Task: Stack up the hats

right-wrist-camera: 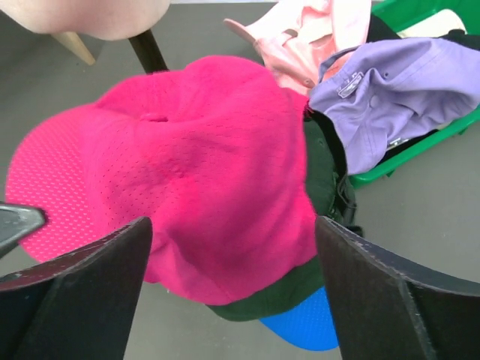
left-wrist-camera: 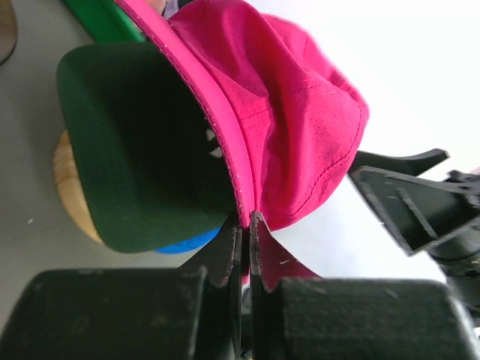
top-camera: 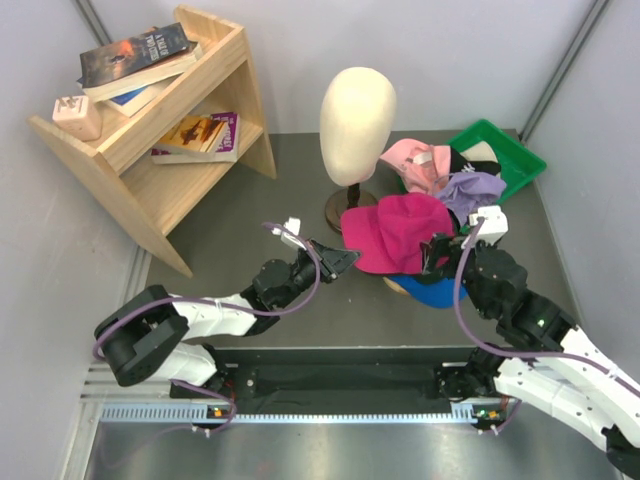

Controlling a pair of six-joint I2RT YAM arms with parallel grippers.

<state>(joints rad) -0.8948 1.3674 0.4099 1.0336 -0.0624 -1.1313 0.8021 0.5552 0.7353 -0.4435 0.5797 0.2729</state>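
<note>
Here, magenta cap [top-camera: 398, 230] in left tool [left-wrist-camera: 246, 226].

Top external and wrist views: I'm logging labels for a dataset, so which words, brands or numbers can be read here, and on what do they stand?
No text is clear enough to quote.
Upper book on the wooden shelf: white title lettering, too small to read.
Lower book: cover lettering, blurred.
Lavender cap: small patch with marks, unreadable.
Magenta cap: no text visible.

Bare table [top-camera: 230, 255] left of mannequin head [top-camera: 357, 110]; green tray [top-camera: 524, 163] blocks right
</note>
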